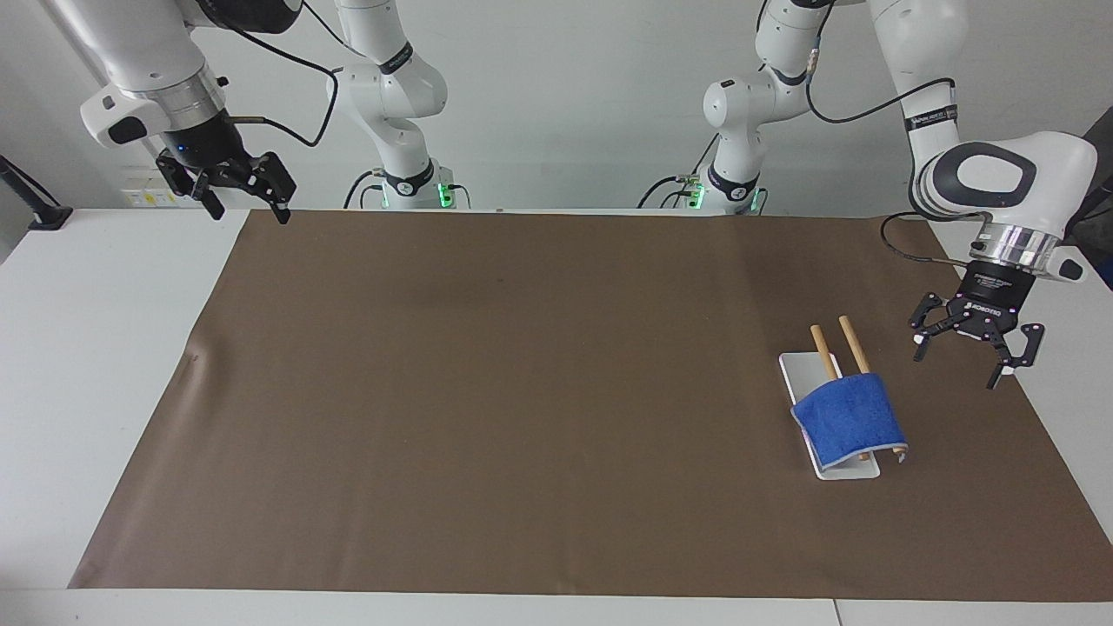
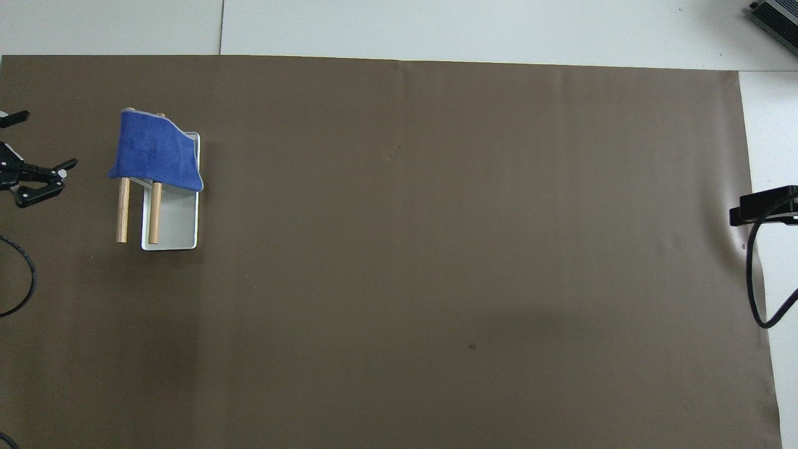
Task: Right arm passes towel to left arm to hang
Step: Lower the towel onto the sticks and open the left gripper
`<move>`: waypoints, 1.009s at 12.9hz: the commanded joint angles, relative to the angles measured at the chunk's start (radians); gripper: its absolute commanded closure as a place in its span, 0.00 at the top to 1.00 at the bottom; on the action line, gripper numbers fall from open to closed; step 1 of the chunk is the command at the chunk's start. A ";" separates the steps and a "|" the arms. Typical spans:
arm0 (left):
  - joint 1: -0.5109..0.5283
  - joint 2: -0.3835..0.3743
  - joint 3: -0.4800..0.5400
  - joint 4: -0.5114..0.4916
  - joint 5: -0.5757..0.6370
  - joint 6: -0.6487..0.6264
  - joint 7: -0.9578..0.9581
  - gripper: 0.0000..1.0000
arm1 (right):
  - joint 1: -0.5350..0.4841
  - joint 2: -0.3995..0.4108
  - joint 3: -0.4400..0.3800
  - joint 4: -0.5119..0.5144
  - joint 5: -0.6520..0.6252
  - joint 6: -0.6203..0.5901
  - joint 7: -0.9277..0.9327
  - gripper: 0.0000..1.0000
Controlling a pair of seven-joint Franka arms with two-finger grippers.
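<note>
Towel [image 1: 848, 419]: one small bright-blue terry cloth with a thin pale edge, draped over two wooden rods [image 1: 854, 345] on one white tray [image 1: 802, 369], at the lower right of the facing view and the upper left of the overhead view [image 2: 154, 150]; it covers the rods' ends farther from the robots, while their nearer ends stick out bare [image 2: 123, 215]; the tray [image 2: 181, 224] lies on one large brown mat [image 1: 522, 391] that spreads over most of the white table [image 1: 78, 365]. Two arms are in sight; the left gripper [image 1: 967, 352] hangs in the air over the mat's edge at the right of the facing view, beside the tray and apart from the towel, with its two fingers spread wide and nothing between them; in the overhead view it shows at the left edge [image 2: 38, 178], just short of the rods. The right gripper [image 1: 242, 202] waits raised over the mat's corner at the upper left of the facing view, well apart from the towel, its fingers also spread and holding nothing; the overhead view catches only a dark part of it at the right edge [image 2: 764, 206]. One black cable [image 2: 757, 274] trails below that part.
</note>
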State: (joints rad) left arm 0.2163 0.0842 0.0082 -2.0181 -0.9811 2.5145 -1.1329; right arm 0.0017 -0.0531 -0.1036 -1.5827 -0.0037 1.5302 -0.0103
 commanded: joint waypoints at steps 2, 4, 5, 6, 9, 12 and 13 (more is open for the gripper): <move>0.024 -0.008 -0.005 0.054 0.145 -0.098 0.005 1.00 | -0.009 -0.008 0.007 -0.006 0.008 0.005 -0.017 1.00; 0.018 -0.006 -0.007 0.087 0.226 -0.114 0.010 1.00 | -0.009 -0.010 0.007 -0.008 0.010 0.005 -0.017 1.00; 0.009 -0.006 -0.007 0.104 0.278 -0.132 0.013 1.00 | -0.009 -0.010 0.007 -0.008 0.008 0.005 -0.019 1.00; 0.000 -0.007 -0.010 0.117 0.332 -0.147 0.015 1.00 | -0.009 -0.010 0.009 -0.010 0.010 0.005 -0.017 1.00; -0.073 -0.059 -0.011 0.107 0.351 -0.184 0.002 1.00 | -0.009 -0.011 0.007 -0.011 0.008 0.005 -0.013 1.00; -0.109 -0.101 -0.014 0.107 0.352 -0.270 0.002 1.00 | -0.008 -0.011 0.007 -0.013 0.008 0.004 0.004 1.00; -0.130 -0.112 -0.014 0.107 0.352 -0.296 0.002 1.00 | -0.008 -0.011 0.009 -0.013 0.007 0.002 0.022 1.00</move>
State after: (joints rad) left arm 0.1165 0.0129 -0.0180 -1.8958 -0.6515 2.2734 -1.1257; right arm 0.0017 -0.0531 -0.1035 -1.5833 -0.0037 1.5302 -0.0081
